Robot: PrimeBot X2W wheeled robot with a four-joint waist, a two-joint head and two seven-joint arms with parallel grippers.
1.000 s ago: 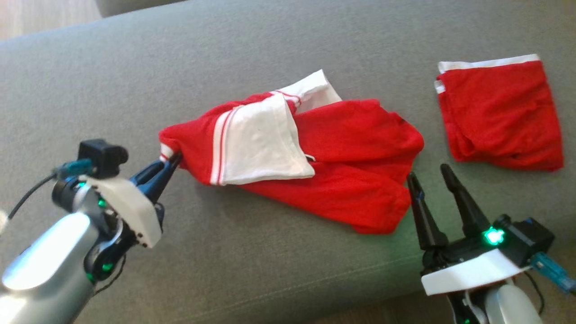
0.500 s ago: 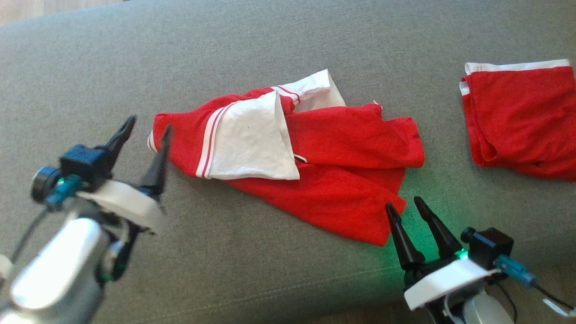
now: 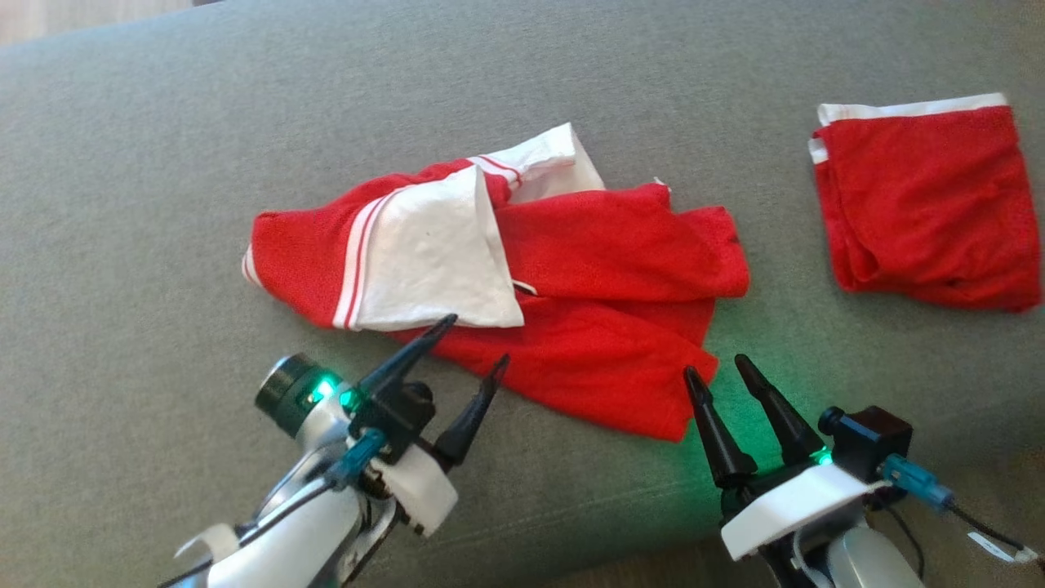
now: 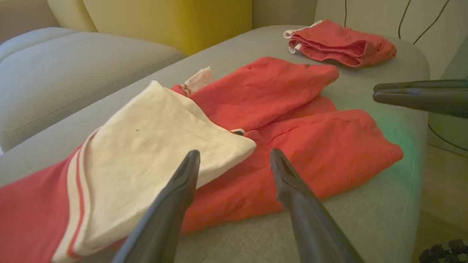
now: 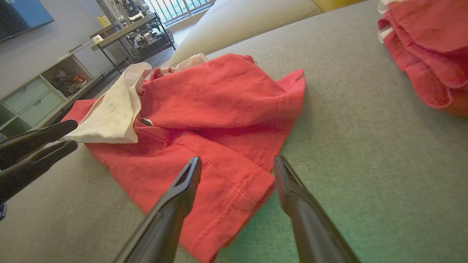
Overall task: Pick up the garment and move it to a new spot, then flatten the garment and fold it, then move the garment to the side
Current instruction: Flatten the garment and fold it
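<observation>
Two grippers hover at the near edge of a crumpled red-and-white garment (image 3: 620,245), which lies in the middle of a grey sofa seat (image 3: 163,163).

(a) Head view: the left gripper (image 3: 479,337) has its fingers spread wide and holds nothing. Its tips sit at the garment's near edge, just below the corner of the white panel (image 3: 433,261).

(b) The right gripper (image 3: 714,365) also has its fingers well apart and empty, beside the garment's near right corner.

(c) Left wrist view: the white panel's corner lies ahead between the two dark fingers (image 4: 182,182). Whether they touch the cloth cannot be told.

(d) Right wrist view: the red hem corner (image 5: 237,190) lies between the fingers (image 5: 296,197).

(e) A folded red garment (image 3: 922,204) with white trim rests well apart, towards the right of the seat.
</observation>
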